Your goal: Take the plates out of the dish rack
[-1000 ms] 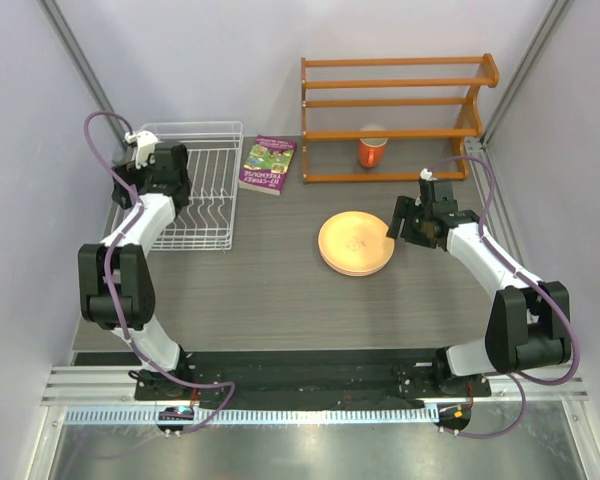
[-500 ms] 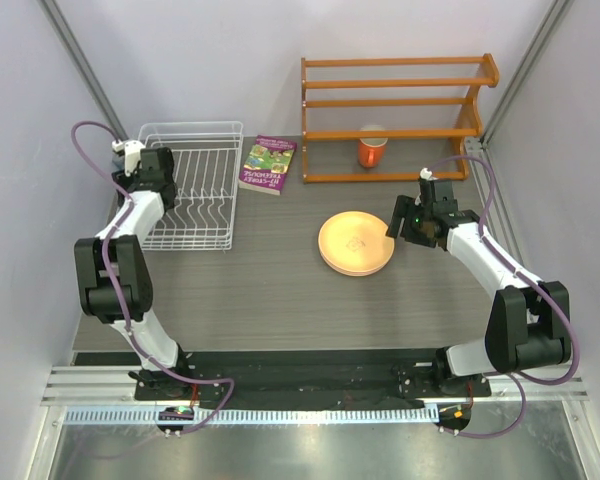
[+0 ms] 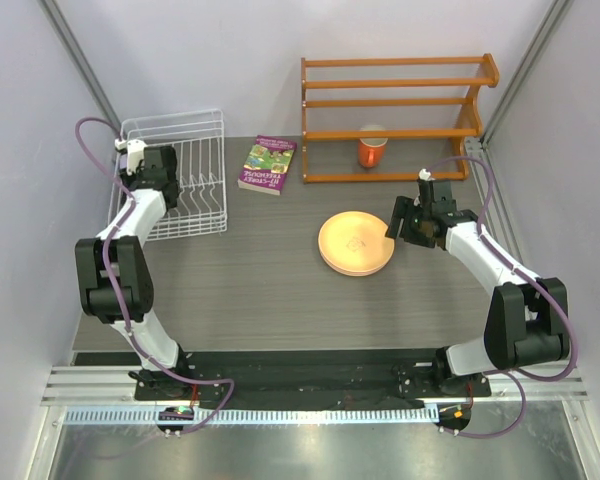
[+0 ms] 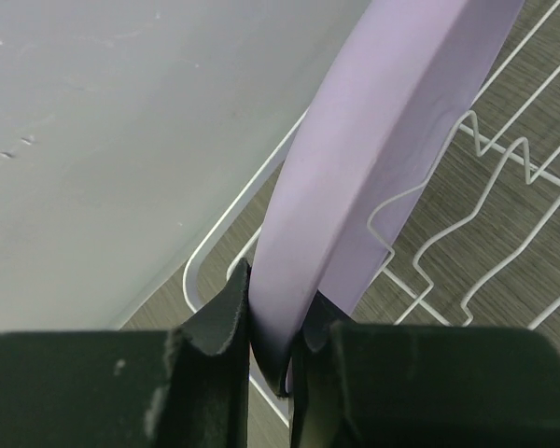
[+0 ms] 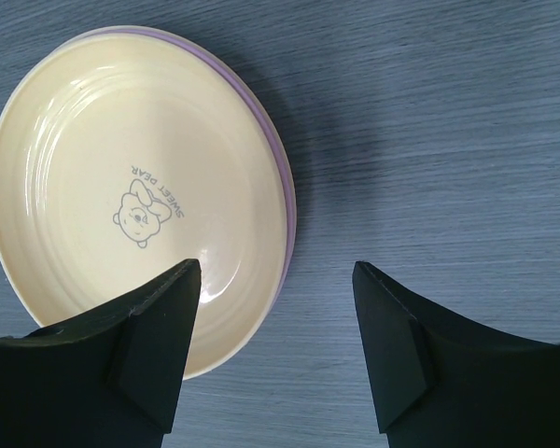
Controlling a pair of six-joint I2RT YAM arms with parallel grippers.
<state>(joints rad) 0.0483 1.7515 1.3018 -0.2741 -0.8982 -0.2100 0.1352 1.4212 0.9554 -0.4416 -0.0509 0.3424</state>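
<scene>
The left hand (image 4: 275,301) grips the rim of a purple plate (image 4: 383,140) standing in the dish rack (image 3: 195,190) at the far left; a yellow plate (image 5: 121,168) lies on a stack in the middle of the bench (image 3: 260,285); just right of it, the right hand (image 5: 275,269) hangs with fingers wide apart, holding nothing.

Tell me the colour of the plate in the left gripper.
Lavender plate; left wrist view shows it best.

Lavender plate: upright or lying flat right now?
Upright, on edge: in the left wrist view the plate has its rim pinched in the left gripper and rises over the rack wires.
</scene>
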